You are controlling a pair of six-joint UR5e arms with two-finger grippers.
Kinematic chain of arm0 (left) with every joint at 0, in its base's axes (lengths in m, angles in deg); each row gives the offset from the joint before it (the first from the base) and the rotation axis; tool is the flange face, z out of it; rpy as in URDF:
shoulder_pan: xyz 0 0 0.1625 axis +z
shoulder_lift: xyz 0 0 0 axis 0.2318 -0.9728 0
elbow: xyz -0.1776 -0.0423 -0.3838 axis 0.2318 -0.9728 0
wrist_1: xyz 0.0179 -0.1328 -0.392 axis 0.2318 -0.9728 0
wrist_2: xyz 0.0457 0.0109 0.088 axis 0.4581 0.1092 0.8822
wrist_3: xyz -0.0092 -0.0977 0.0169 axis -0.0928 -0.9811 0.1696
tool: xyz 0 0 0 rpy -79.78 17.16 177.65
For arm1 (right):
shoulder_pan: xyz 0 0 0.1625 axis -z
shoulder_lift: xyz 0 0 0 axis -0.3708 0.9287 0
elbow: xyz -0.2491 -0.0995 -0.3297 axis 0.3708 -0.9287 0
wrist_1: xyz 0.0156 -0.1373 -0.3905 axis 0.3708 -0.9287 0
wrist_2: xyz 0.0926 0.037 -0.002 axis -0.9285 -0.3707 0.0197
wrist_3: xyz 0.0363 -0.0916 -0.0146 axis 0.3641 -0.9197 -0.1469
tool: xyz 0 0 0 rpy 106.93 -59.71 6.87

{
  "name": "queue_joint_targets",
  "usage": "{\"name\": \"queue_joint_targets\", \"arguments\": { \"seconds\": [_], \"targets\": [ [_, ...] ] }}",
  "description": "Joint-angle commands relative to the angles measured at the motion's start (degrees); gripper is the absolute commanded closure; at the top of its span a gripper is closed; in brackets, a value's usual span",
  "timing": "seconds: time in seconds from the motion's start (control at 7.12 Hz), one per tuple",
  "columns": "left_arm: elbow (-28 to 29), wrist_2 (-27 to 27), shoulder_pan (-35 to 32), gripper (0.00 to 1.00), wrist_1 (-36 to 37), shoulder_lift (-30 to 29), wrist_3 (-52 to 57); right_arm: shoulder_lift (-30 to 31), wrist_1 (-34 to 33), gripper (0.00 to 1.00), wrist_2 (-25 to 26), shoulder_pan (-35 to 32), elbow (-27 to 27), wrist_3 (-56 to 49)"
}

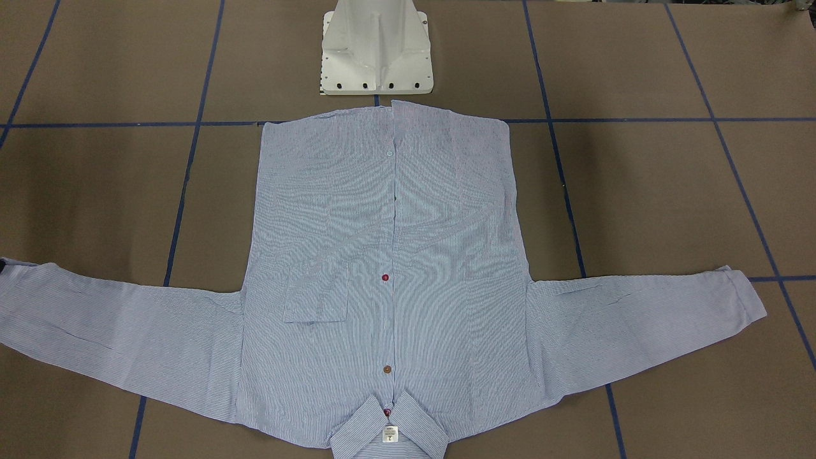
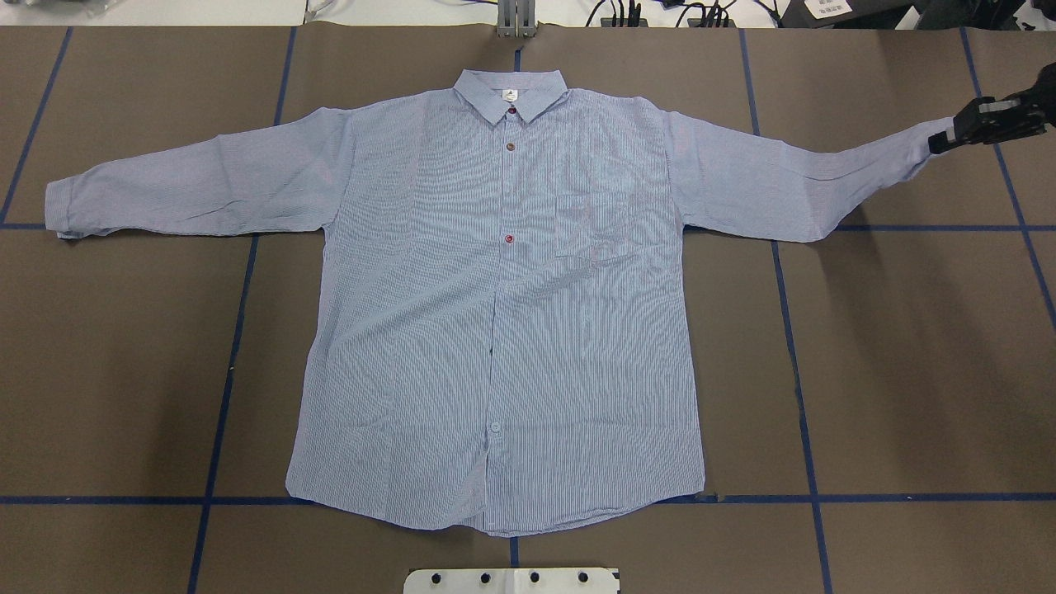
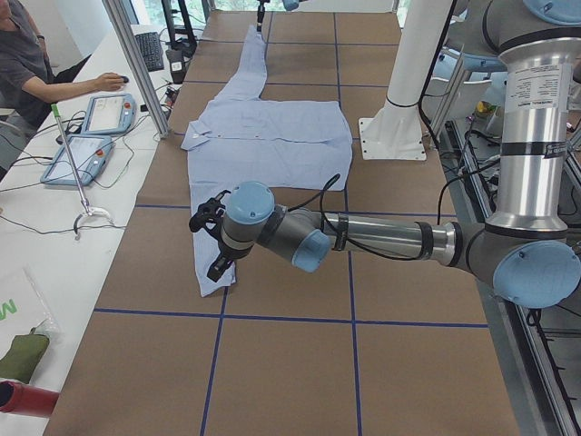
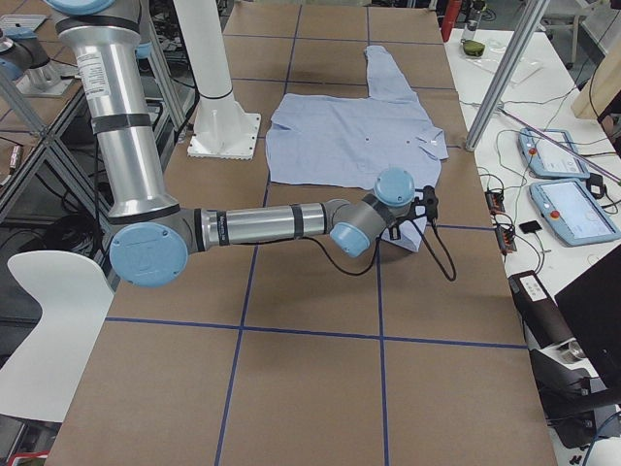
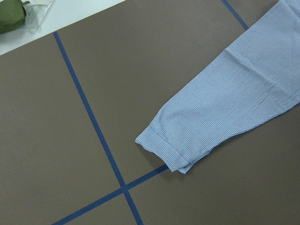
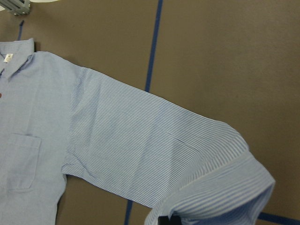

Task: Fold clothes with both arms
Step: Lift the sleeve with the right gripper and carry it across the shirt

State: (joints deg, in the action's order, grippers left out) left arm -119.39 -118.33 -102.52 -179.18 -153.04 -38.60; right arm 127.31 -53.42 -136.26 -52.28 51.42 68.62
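Brown table (image 2: 124,371), blue tape grid (image 2: 228,388). Left gripper (image 3: 213,242) over left cuff; opening cannot be told. Shirt (image 2: 503,330) centred, flat, front up, sleeves spread: no fold yet, all folding remains. Right gripper (image 2: 940,142) apparently closed on right cuff, lifting it slightly.

A brown table cover (image 1: 637,191) is crossed by blue tape lines (image 1: 182,204). A white pedestal (image 1: 376,57) is spotted at twelve o'clock. Over at ten o'clock, two tablets (image 3: 107,113) are laid out, and a person (image 3: 23,64) is seated beside them.
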Motion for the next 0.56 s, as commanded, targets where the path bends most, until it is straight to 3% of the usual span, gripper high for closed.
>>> {"name": "queue_joint_targets", "arguments": {
  "seconds": [0.0, 0.14, 0.42],
  "targets": [
    [0.09, -1.98, 0.0, 0.0, -0.07, 0.07, -0.03, -10.55, -5.14, 1.0, 5.11, 5.55, 0.38, 0.05],
    [0.09, -1.98, 0.0, 0.0, 0.02, 0.07, -0.03, -16.18, -11.53, 1.0, 7.92, 9.58, 1.42, 0.57],
    [0.18, -1.89, 0.0, 0.0, -0.07, 0.07, -0.12, -23.76, -13.36, 1.0, 13.28, 16.71, 1.7, 10.02]
  ]
}}
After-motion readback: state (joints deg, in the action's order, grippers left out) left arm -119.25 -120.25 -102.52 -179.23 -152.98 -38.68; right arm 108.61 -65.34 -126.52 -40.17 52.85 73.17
